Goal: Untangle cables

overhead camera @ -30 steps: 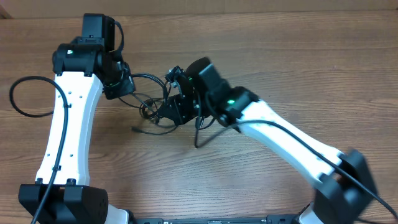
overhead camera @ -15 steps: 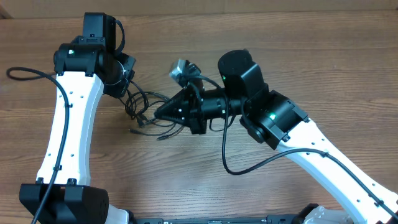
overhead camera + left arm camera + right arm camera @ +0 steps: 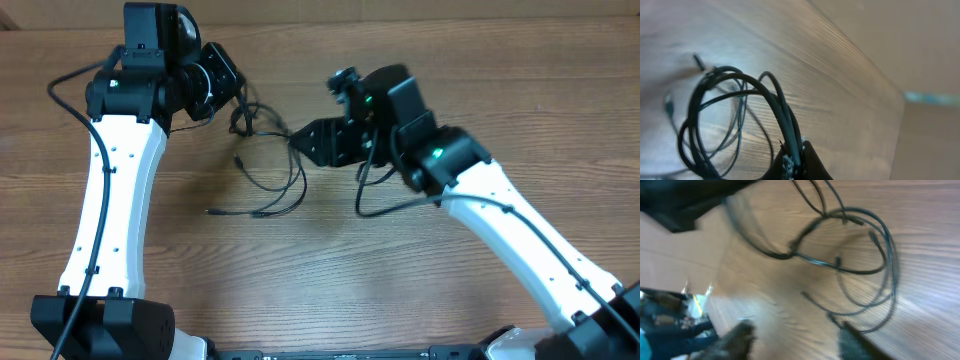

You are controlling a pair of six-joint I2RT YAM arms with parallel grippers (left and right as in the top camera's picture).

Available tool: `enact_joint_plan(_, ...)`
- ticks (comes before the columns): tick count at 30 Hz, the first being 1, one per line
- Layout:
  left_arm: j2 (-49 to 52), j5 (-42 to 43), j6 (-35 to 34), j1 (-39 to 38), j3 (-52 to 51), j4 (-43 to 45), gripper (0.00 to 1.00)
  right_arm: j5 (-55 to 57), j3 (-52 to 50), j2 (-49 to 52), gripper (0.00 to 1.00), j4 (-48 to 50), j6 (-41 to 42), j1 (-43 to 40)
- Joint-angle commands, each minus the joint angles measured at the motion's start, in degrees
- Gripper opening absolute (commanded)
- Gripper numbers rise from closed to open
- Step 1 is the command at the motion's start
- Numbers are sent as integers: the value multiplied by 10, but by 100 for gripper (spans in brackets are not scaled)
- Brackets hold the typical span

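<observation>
A: Far left, the left arm (image 3: 110,190) stretches up the table (image 3: 300,290), and the left claw (image 3: 236,97) sits at the top of the tangle.

B: Closed tight, that one. Its wrist view shows it pinching a bunch of strands from the cables (image 3: 781,112) right at its tips.

A: Yes, clamped on the cables. From that pinch the loops fan away, several black strands curving together, then splitting apart over the wood.

B: Moving right on the overhead, the cables trail down and to the right from the left claw, a loose set of loops spread on the table between the two arms.

A: One plug (image 3: 212,211) lies at the lower left of the spread, apart from the loops.

B: Now the right claw (image 3: 298,143), pointing left at the tangle, tips just beside the nearest strand. Touching? I cannot tell from above.

A: Its wrist view helps: two blurred fingers (image 3: 737,337) at the bottom edge, set wide apart, bare wood between them. Open, holding nothing.

B: And the loops lie out ahead of those fingers, not between them.

A: Far right, the right arm (image 3: 510,215) runs off toward the lower corner of the overhead view.
</observation>
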Motion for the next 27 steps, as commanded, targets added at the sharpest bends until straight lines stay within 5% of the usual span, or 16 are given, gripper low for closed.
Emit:
enact_joint_plan(1,-5,83,122,19,10,2,4,-64,0,-2,74,-12,-123,-47)
enact_joint_plan(3,-5,142,163,34,10,5,4,-63,0,0,84,-24,-197,-61)
enact_joint_plan(8,-5,344,189,94,10,14,4,-101,0,15,80,-70,-393,-59)
enact_joint_plan(15,-5,456,175,122,10,13,4,-165,0,69,79,-47,-503,-30)
enact_joint_plan(17,-5,461,165,122,10,13,4,-160,0,91,68,-30,-527,-16)
enact_joint_plan(22,-5,465,154,122,10,14,4,-90,0,130,58,25,-527,5)
enact_joint_plan(24,-5,454,154,122,10,13,4,-90,0,130,35,34,-527,7)
enact_joint_plan(25,-5,453,155,122,10,13,4,-90,0,130,10,41,-527,7)
enact_joint_plan(27,-5,453,158,122,10,13,4,-90,0,130,4,52,-501,7)
